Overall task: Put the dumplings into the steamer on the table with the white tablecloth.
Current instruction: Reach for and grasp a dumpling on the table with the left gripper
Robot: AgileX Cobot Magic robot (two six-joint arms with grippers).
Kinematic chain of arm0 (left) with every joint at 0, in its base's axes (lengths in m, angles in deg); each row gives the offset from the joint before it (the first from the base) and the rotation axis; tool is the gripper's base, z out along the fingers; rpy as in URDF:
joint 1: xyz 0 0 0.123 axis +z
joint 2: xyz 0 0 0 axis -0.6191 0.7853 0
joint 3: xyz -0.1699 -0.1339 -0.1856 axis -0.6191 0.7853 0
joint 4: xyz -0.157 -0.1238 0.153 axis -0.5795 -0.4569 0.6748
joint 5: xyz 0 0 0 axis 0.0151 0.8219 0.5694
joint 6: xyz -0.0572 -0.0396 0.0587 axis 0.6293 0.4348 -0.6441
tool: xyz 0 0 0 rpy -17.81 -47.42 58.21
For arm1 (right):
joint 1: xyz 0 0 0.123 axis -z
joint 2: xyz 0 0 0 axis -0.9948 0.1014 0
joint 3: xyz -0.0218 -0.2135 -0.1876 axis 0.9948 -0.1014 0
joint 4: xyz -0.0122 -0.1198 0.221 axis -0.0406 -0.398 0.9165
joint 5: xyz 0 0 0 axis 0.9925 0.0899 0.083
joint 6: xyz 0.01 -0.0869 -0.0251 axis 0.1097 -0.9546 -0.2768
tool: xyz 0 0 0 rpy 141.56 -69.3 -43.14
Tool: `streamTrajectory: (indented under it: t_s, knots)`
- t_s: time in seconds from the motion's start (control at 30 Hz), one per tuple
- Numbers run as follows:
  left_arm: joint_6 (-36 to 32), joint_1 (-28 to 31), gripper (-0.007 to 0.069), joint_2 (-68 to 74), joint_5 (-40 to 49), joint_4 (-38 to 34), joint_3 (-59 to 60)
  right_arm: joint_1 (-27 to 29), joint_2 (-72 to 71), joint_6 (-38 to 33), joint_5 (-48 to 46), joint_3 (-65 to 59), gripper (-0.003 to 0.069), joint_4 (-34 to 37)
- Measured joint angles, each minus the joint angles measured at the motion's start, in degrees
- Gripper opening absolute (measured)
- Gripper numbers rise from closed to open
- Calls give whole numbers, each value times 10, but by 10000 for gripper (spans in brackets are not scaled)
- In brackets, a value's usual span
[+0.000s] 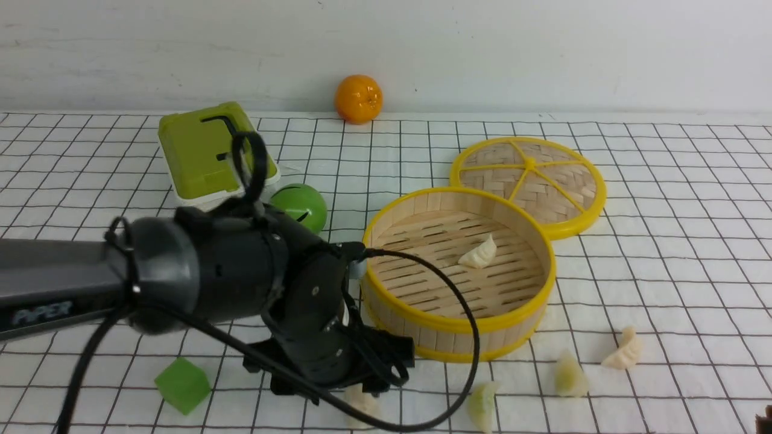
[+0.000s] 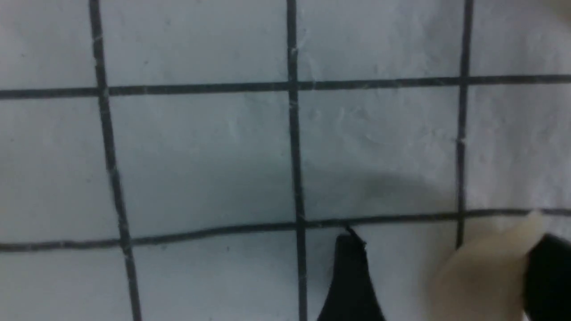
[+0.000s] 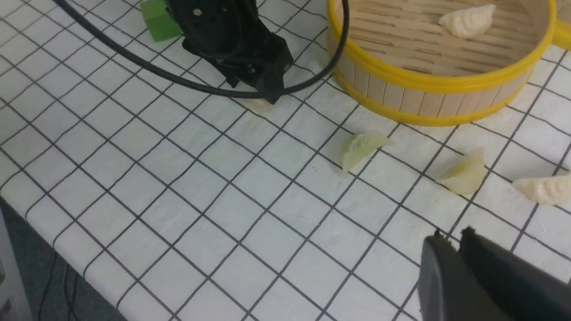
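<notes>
The left jaws stand wide astride a cream-white pleated toy dumpling (image 2: 486, 272) at seven o'clock of the round yellow-rimmed bamboo steamer (image 1: 458, 322). It sits off-centre, so best to centre it before closing softly. The right jaws sit nearly shut, empty.

Looking like a robotics lab / test bench. The counter (image 1: 693, 181) is wearing a white grid-printed cloth (image 3: 134, 187) reaching to the near edge, w/ loose cables (image 3: 47, 290) trailing in the dark gap below. A bare white wall (image 1: 543, 48) is running behind. Props, not real food, are sitting around: toy dumplings (image 1: 624, 351), bamboo steamer (image 1: 458, 325) w/ yellow plastic rims, its lid (image 1: 561, 193), plastic orange (image 1: 358, 98), green cube (image 1: 182, 384), green ball (image 1: 300, 205), green box (image 1: 202, 150). A black robot arm (image 1: 199, 271) marked PIPER, w/ ext. cabling, is reaching across the setup.
</notes>
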Motion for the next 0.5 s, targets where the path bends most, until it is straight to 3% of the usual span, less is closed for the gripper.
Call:
streamTrajectory:
  t_s: [0.17, 0.5]
  knots:
    - [-17, -1, 223, 1, 2, -5, -3, -1, 0, 0, 0, 0, 63, -11]
    - [-149, -1, 237, -44, 131, -57, -158, -1, 0, 0, -1, 0, 72, -16]
